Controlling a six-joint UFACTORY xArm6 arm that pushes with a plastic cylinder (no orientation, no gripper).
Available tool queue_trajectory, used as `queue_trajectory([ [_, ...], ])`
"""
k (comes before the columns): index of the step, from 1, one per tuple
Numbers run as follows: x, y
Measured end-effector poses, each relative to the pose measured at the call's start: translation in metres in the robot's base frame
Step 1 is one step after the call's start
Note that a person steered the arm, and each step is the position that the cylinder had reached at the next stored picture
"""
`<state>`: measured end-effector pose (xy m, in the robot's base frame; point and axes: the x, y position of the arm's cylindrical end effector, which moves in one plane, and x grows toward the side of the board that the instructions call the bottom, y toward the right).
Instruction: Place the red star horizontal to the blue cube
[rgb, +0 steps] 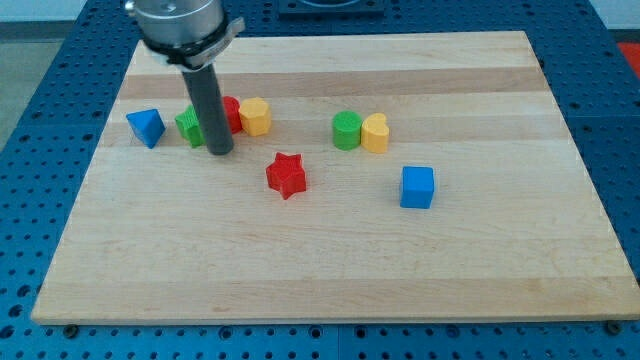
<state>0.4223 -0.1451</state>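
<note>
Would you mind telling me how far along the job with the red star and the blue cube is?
Nothing looks finished: the red star block sits to the view's left of the blue cube block, slightly higher, with a gap. My tip rests up-left of the star, apart from it. Left: nudging the star level with the cube.

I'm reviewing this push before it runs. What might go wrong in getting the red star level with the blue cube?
1. My tip stands right beside the green block and the red block half hidden behind the rod; sweeping out could drag them along.
2. The red star has uneven points, so an off-centre push may spin it aside.
3. The star already lies only slightly above the blue cube; overshooting could knock the cube.
</note>
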Motion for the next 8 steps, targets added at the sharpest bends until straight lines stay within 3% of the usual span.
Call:
queue_trajectory([
  [1, 0.029, 0.024],
  [3, 0.042, 0.142],
  [4, 0.042, 0.157],
  [6, 0.066, 0.058],
  [7, 0.094, 0.081],
  [8, 0.094, 0.114],
])
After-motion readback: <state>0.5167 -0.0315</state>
